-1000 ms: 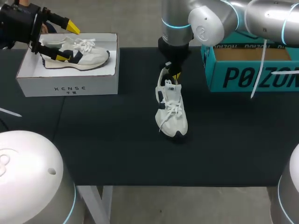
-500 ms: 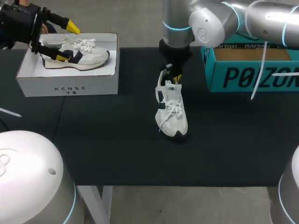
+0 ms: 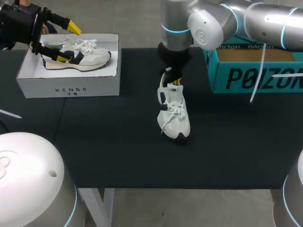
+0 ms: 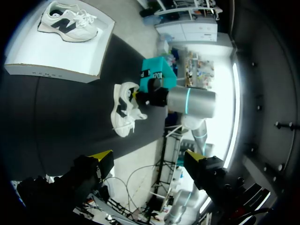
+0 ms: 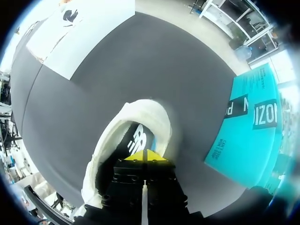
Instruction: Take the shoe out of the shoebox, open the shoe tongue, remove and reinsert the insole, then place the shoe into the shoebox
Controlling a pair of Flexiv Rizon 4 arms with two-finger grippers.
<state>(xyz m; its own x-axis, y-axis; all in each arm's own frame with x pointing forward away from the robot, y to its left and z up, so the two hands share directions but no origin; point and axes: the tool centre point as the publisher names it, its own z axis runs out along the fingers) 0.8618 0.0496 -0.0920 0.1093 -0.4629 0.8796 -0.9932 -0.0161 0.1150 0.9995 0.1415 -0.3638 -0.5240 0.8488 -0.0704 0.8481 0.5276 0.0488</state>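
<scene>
White shoe [image 3: 173,111] mid-table: right gripper [image 5: 146,155] pinched shut in its heel opening, nothing visibly held. Left gripper [image 3: 66,42] gapes over the box [image 3: 68,87], not steadying the shoe.

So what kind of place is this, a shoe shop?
Probably a robot test lab, not a shop: the left arm and right arm are over a black table, with one shoe on it and another shoe in a white shoebox.

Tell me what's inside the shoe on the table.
The right gripper, tips shut, sits in the shoe opening over the dark insole. Whether it pinches the insole is hidden.
</scene>
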